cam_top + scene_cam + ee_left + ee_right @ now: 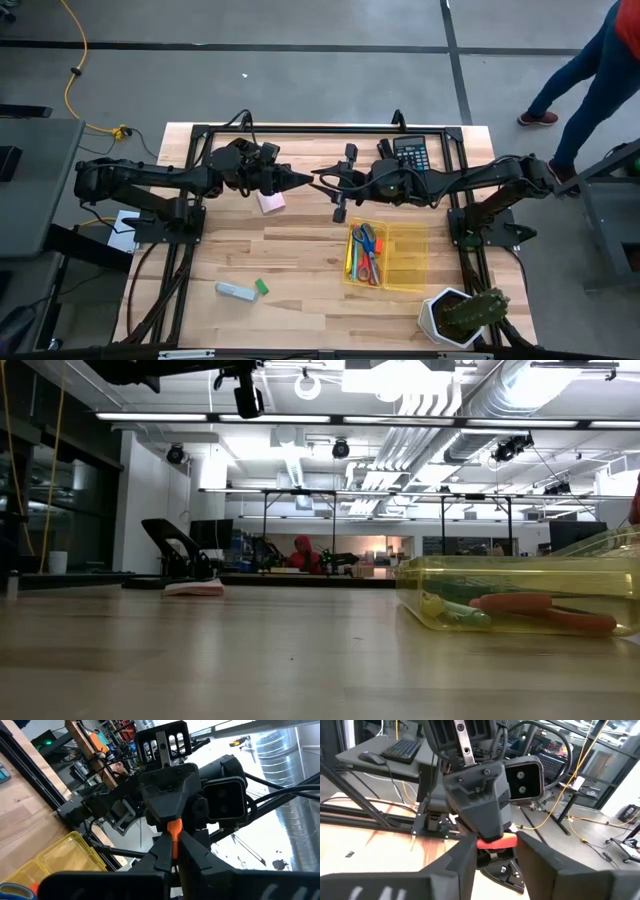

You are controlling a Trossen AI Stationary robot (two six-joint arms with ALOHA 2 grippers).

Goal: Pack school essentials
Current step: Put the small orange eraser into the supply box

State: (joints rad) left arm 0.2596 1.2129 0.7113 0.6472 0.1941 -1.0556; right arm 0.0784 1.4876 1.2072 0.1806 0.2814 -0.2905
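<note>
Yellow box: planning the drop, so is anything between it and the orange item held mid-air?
Nothing visible does; only bare table lies between the orange item, up in the air, and the yellow box.

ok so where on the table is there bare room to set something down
Bare wood: between the white eraser and the yellow bin, and the front left corner. Crowded: mid-table at the back, where both grippers meet above the pink sticky-note pad; the front right corner holds the cactus.

Yellow clear box (408, 258), red and blue scissors (367, 250), pink pad (271, 203), green eraser (261, 287).
</note>
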